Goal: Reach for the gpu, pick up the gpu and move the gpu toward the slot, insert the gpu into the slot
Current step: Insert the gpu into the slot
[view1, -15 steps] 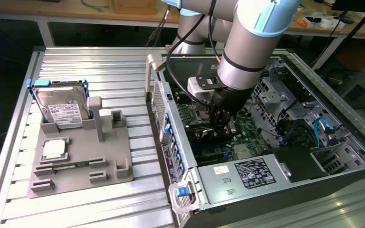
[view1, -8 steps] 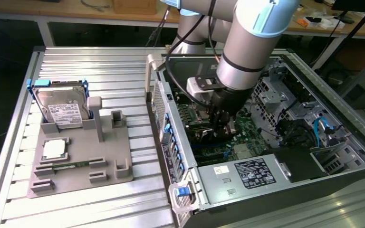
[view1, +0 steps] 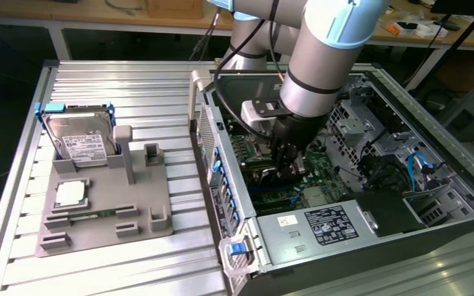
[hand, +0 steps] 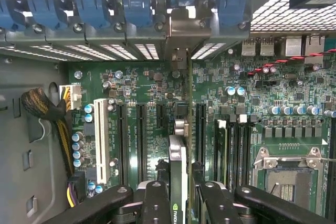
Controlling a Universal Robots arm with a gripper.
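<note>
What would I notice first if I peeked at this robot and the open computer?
First, the big grey robot arm reaching down into the open computer case, at the exterior view's right. Its end effector grips the gpu edge-on over the green motherboard, among the long slots. Outside the case, at the exterior view's left, a silver hard drive stands in a grey holder.

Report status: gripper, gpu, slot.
Gripper shut on gpu, inside the case. Card edge-on over the motherboard, bracket toward the rear openings. Slot hidden beneath it. Nothing seen in the way.
</note>
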